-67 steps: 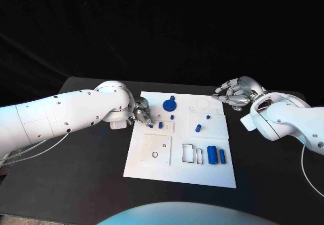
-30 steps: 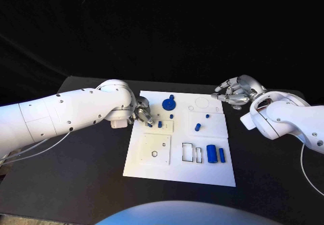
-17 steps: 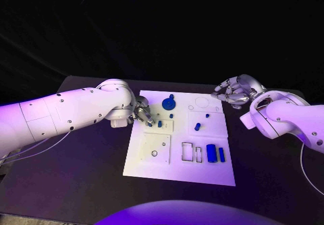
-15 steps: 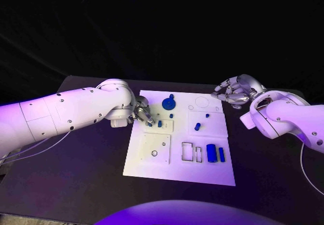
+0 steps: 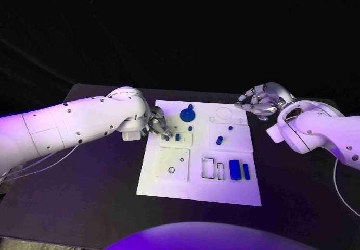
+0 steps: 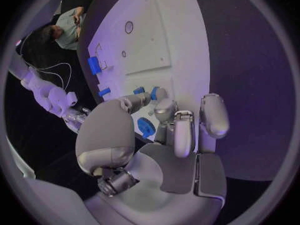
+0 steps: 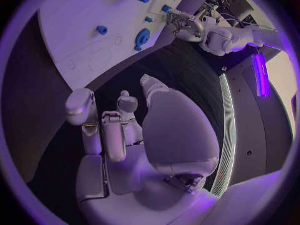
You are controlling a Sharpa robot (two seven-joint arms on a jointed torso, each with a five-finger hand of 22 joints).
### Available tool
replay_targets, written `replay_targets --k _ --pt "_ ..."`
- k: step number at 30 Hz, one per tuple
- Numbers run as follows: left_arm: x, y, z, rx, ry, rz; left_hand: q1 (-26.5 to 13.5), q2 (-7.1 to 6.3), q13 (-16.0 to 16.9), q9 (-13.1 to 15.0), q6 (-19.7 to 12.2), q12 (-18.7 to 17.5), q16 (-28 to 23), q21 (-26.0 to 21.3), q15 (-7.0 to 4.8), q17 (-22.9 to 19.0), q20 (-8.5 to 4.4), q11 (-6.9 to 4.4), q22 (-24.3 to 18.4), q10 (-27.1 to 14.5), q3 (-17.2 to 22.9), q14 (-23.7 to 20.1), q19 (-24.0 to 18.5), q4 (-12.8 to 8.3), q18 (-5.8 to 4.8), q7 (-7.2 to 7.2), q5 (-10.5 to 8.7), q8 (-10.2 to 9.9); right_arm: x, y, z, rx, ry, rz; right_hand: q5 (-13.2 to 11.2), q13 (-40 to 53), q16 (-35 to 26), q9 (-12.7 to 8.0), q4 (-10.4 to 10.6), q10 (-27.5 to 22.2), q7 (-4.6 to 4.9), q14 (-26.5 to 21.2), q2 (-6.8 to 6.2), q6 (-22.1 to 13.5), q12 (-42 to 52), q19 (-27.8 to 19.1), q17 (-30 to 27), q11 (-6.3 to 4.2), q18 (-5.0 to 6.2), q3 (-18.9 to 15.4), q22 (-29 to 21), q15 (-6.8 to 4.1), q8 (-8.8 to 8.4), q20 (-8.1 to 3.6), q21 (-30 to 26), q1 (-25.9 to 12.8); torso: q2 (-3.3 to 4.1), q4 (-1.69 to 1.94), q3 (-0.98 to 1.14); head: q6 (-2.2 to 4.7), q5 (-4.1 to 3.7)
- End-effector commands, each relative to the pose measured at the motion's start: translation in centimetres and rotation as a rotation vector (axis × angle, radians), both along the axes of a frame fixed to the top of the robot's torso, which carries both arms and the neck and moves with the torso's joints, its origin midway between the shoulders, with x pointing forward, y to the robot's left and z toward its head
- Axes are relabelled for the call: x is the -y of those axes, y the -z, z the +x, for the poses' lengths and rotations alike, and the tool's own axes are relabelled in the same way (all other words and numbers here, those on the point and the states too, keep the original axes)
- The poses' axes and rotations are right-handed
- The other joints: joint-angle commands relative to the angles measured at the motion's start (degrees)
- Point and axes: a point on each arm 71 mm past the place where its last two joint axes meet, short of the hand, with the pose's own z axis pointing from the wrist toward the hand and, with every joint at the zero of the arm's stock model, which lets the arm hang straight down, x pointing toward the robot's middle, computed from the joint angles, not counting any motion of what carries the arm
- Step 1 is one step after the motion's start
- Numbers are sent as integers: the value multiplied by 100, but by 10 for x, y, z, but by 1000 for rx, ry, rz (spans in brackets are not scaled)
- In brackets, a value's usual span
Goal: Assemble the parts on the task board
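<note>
The white task board (image 5: 198, 185) lies in the middle of the table. My left hand (image 5: 157, 126) sits low over the board's left edge, with its fingertips (image 6: 134, 102) slightly open above a small blue peg (image 5: 166, 137). A second peg (image 5: 178, 137) stands right beside it. A blue round gear (image 5: 188, 114) lies further up the board, and a blue cylinder (image 5: 234, 170) with a thin bar (image 5: 246, 171) lies at the lower right. My right hand (image 5: 261, 102) hovers off the board's far right corner, fingers loosely apart, holding nothing.
More small blue pieces (image 5: 219, 140) lie mid-board, near empty rectangular slots (image 5: 208, 168) and a square plate with a hole (image 5: 172, 165). Black table (image 5: 82, 182) surrounds the board on both sides. In the right wrist view, the board (image 7: 81, 30) lies beyond the fingers.
</note>
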Motion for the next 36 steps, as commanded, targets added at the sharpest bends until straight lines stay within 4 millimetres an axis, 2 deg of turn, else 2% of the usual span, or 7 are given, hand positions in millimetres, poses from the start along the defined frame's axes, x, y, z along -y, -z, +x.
replay_targets --k 1,9,23,30,33,34,36 --pt "0 2 -1 -12 7 12 -38 -17 -3 -16 11 20 37 -32 -49 1509 -15 -27 273 -9 -124 606 21 44 -10 19 -73 -35 -1 0 0 7 -11 -7 21 -5 -30 -9 3 -2 -5 346 -12 -43 32 24 610 -12 62 22 4 -2 30 -9 -27 -47 1 -4 0 4 -2" --pt "-2 0 0 -1 -4 6 125 83 16 -72 63 47 37 -53 -42 1509 -10 -25 310 2 -1008 606 44 501 -13 22 -104 -84 0 0 0 5 -11 -6 22 -10 -31 -11 3 -5 -5 345 -13 -48 30 20 608 -11 64 22 -2 -2 33 -9 -37 -54 0 -5 0 4 -2" --pt "-5 -7 3 61 -44 -54 62 337 -25 -133 18 39 37 -120 -28 1509 2 -17 339 -31 -2144 606 47 541 -7 37 38 -145 0 0 0 0 -9 -1 19 -12 -27 -14 11 -4 -3 348 -11 -59 36 24 618 -9 62 8 3 0 45 -9 -36 -110 0 -5 3 23 -16" --pt "-3 -24 6 163 -78 -212 335 387 -409 -175 -184 -245 14 -481 -10 1463 17 0 161 -325 -2119 594 -136 535 67 88 613 -225 1 0 0 0 -7 -1 20 -17 -28 -15 11 -6 -3 348 -10 -61 34 25 618 -9 62 6 4 0 47 -8 -36 -120 -10 2 6 36 -17" --pt "4 -32 6 237 -41 -283 767 287 -1610 -190 -583 -1134 -790 -2045 119 141 122 142 -694 -1289 -1777 109 -1079 519 351 238 910 -235 1 0 0 1 -7 -1 20 -17 -28 -15 11 -6 -3 348 -10 -61 34 25 618 -9 62 6 4 0 47 -8 -36 -120 -10 4 6 51 -35" --pt "6 -35 7 263 -22 -306 869 229 -1706 -207 -627 -1175 -914 -2233 142 -29 146 162 -793 -1392 -1713 32 -1170 519 379 259 936 -226 1 0 0 1 -6 -1 24 -17 -28 -15 9 -5 -3 348 -7 -62 36 24 617 -9 62 7 3 0 49 -8 -39 -124 -6 3 2 59 -45" --pt "12 -40 7 313 21 -347 1124 114 -1916 -329 -841 -1391 -1822 -3368 267 -1175 253 297 -1413 -1858 -1531 -613 -1811 509 525 394 985 -337 1 0 0 1 -6 -1 25 -27 -35 -15 9 -12 -3 343 -7 -63 29 17 601 -9 66 7 -9 0 50 -8 -55 -124 -4 1 1 60 -57"
